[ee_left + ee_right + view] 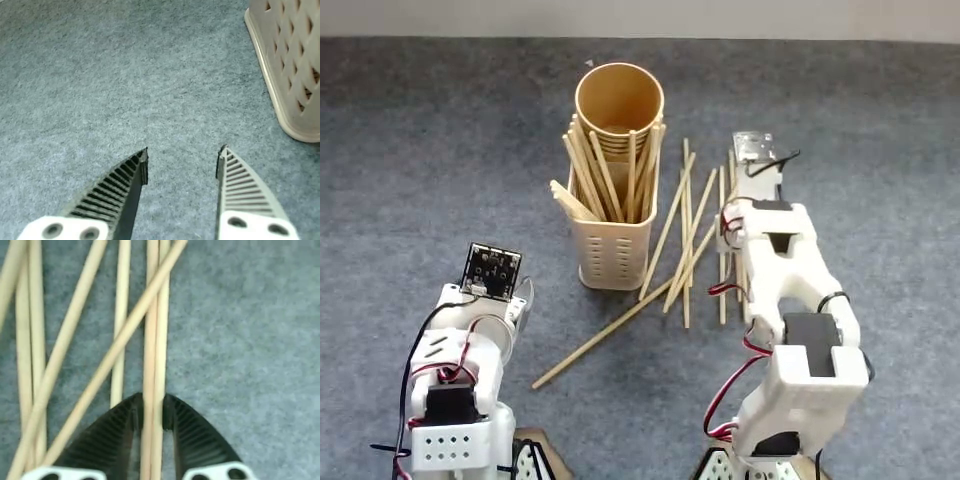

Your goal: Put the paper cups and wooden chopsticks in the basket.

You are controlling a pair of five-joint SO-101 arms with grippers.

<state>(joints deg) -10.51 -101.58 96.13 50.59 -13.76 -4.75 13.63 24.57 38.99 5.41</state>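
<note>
A beige perforated basket (pixel 610 245) stands on the grey carpet, holding stacked paper cups (pixel 618 100) and several wooden chopsticks (pixel 605 180). More loose chopsticks (pixel 687 235) lie fanned out on the carpet to its right. My right gripper (pixel 151 405) is down among them, shut on a pair of chopsticks (pixel 155 340) that lie side by side between its fingers. My left gripper (pixel 182 155) hovers open over bare carpet, with nothing between its fingers and the basket's lower corner (pixel 295 75) just off to one side.
One long chopstick (pixel 600 340) lies diagonally between the two arms, in front of the basket. The left arm (pixel 470 350) sits near the front left and the right arm (pixel 790 300) stretches along the right of the loose sticks. Carpet left of the basket is bare.
</note>
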